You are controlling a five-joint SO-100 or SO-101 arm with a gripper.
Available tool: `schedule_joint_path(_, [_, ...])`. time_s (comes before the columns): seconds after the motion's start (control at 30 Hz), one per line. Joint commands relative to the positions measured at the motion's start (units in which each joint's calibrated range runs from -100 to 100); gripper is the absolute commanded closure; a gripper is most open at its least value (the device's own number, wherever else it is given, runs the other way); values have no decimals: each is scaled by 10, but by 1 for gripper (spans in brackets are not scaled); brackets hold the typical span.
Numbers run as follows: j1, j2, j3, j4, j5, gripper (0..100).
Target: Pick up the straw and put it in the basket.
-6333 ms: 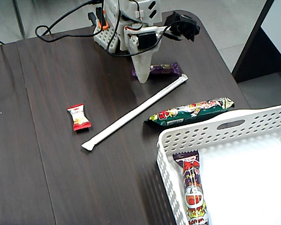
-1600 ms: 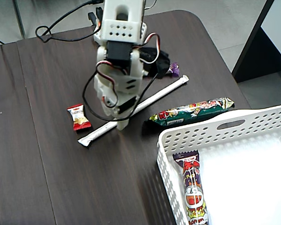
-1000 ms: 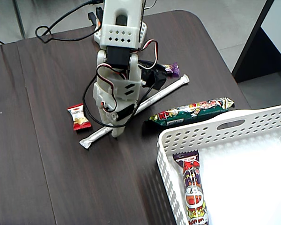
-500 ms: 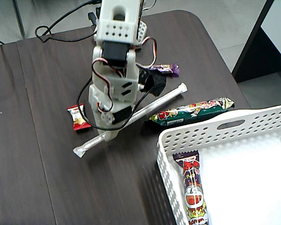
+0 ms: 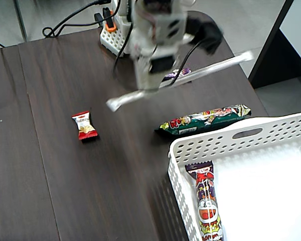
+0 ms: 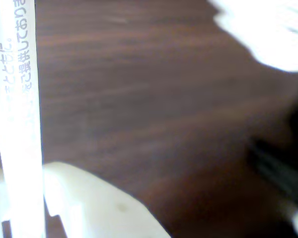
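Carriage was the step: my tool (image 5: 149, 86) gripped the straw (image 5: 210, 67) aloft near the counter's far edge; next, swinging over the basket (image 5: 200, 145) at its near-right corner.

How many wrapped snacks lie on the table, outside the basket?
3: a small red candy at left, a green bar beside the basket, a purple one mostly hidden behind the straw.

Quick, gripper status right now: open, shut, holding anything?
Gripper: shut on the straw, lifted clear of the table; the fixed view is motion-blurred.
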Motion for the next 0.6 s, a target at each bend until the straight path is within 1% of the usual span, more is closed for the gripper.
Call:
schedule_joint_path(0.0, [-62, -128, -36, 3, -110, 99])
schedule_joint_path(0.07, [-83, -148, -36, -3, -149, 99])
schedule_joint_path(0.13, [-101, -151, -34, -40, -184, 99])
schedule_joint_path(0.2, [-114, -145, -13, -94, -218, 99])
schedule_joint_path(0.27, [-122, -138, 25, -171, -242, 99])
schedule_joint_path(0.4, [-149, -123, 99, -343, -259, 99])
schedule_joint_path(0.57, [-173, -96, 179, -566, -260, 99])
